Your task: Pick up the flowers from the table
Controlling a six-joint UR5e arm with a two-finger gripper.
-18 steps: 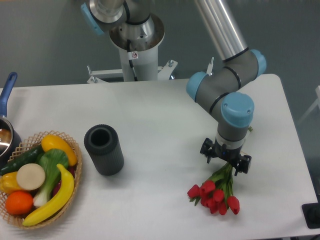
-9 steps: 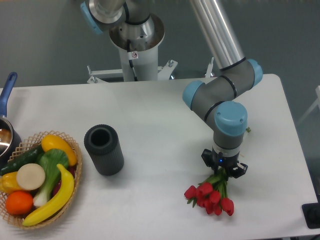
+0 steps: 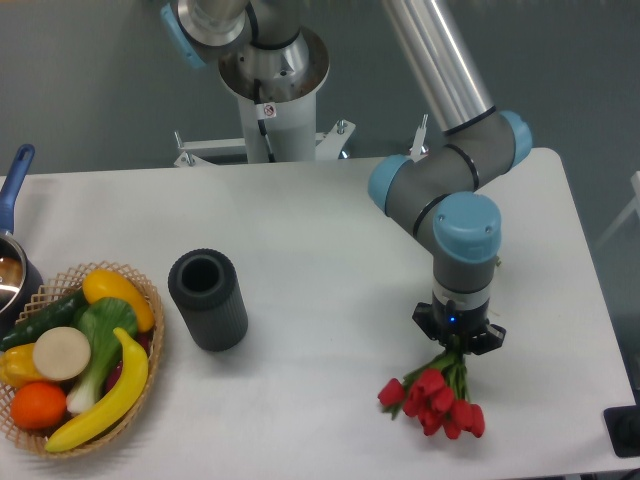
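Gripper (image 3: 459, 341) clamped on flowers' (image 3: 434, 398) stems; red buds hang just below-left of it, over table (image 3: 330, 230). Grey cylinder (image 3: 208, 299) left of centre.

We see a white bench (image 3: 330, 230) with rounded corners. On it stand a dark ribbed cylinder (image 3: 207, 300), a wicker basket (image 3: 150, 345) of produce and, at its left edge, a blue-handled pot (image 3: 12, 255).
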